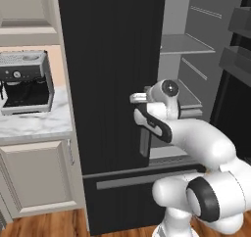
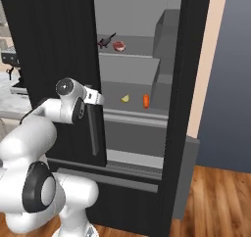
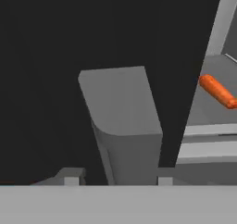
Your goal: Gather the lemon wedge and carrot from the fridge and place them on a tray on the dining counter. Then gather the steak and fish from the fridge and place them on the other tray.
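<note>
The fridge's (image 1: 112, 84) top runs past the edges of both base views. In the hand view the carrot's (image 3: 218, 91) far end is cut by the right edge, and the grey handle (image 3: 122, 121) hides whether the fingertips (image 3: 70, 181) touch it. The fish (image 2: 104, 41) is too small to make out. The coffee machine (image 1: 24, 82) is clipped at the left edge.

one fridge (image 2: 54, 45), one steak (image 2: 119, 46), one fish (image 2: 104, 41), one lemon wedge (image 2: 125, 99), one carrot (image 2: 146, 101), one coffee machine (image 1: 25, 82)

I can read no text, label, brand, number or sign on anything from my remote station.
</note>
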